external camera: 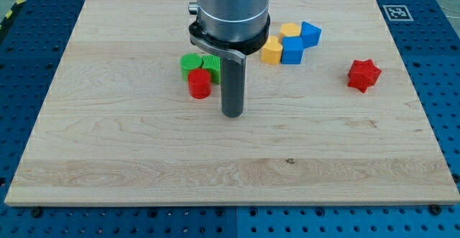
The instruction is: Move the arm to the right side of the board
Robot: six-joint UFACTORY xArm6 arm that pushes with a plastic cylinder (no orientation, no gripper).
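Note:
My tip point(231, 113) rests on the wooden board point(129, 144) near its middle. A red cylinder point(200, 83) stands just to the tip's left, with a green cylinder point(190, 62) and another green block point(213, 66) behind it. To the tip's upper right sit a yellow heart-shaped block point(271, 51), a yellow block point(290, 30), a blue cube point(292, 49) and a second blue block point(310, 33), clustered together. A red star-shaped block point(364, 75) lies alone towards the view's right. The tip touches no block.
The board lies on a blue perforated table point(438, 65). A black-and-white marker tag point(397, 12) is at the board's top right corner. The arm's grey body point(231, 11) hides part of the board's top centre.

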